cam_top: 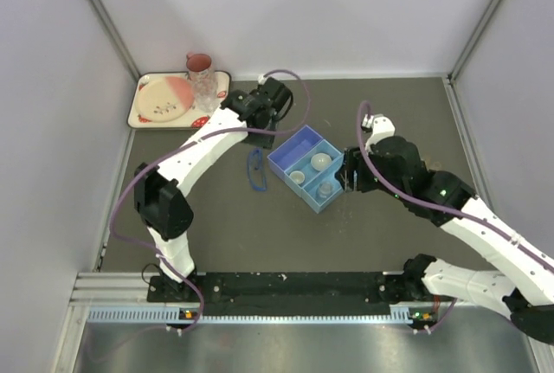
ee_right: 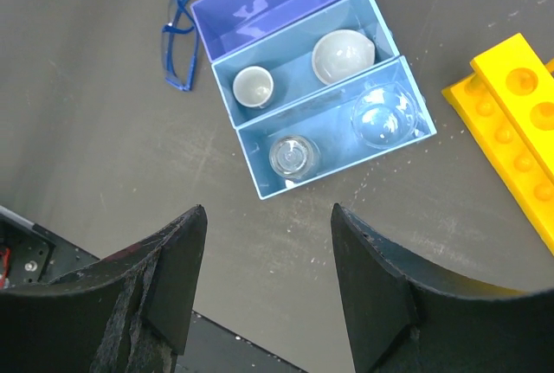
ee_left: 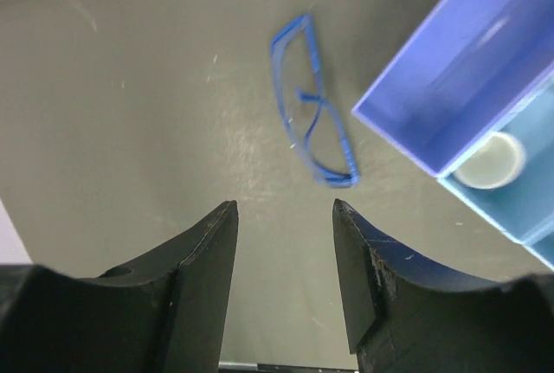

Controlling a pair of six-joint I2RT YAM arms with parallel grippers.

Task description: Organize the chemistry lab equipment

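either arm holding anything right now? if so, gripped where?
Nothing held: left gripper open and empty, goggles lying free ahead of it; right gripper open and empty beside the blue tray.

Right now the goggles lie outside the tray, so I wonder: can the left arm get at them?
Probably yes: the goggles lie on bare table just ahead of the open, empty left claw, with nothing between.

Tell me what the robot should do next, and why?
Probably lower the left jaws onto the blue-rimmed goggles and close on them. The goggles lie loose on the table beside the blue divided tray, just ahead of those open, empty jaws, while the small white round dishes and small clear beaker already sit in tray compartments and the compartment nearest the goggles looks empty.
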